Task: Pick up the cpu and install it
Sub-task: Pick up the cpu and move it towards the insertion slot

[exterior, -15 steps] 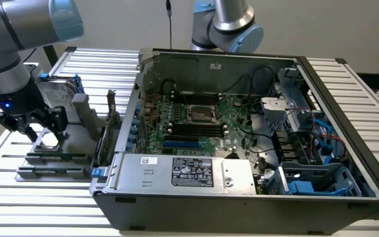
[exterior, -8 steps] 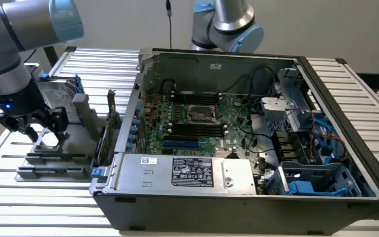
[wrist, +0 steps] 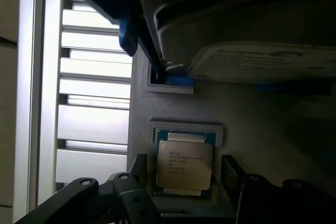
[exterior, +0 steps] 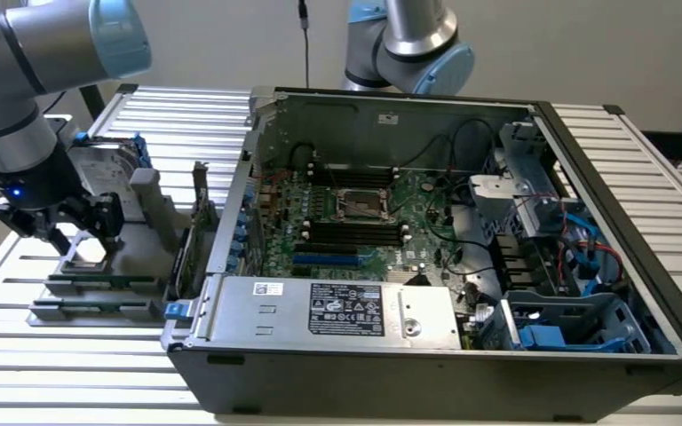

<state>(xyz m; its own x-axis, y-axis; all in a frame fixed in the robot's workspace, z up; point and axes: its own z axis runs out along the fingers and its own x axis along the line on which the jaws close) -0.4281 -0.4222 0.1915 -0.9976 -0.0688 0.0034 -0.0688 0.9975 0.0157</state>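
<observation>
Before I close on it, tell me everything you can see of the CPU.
The small flat square CPU with a silver-grey metal top plate bears small printed text and shows a green board edge. It lies flat, face up, in a square recess of the grey holder block. The open black gripper straddles it, a gap showing at each finger.

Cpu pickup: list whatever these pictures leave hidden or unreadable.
Exterior view: the cpu is partly hidden by the gripper.
Wrist view: print on the cpu's plate is too small to read.
Wrist view: the hard drive label is blurred.
Exterior view: pins in the socket are too small to see.
</observation>
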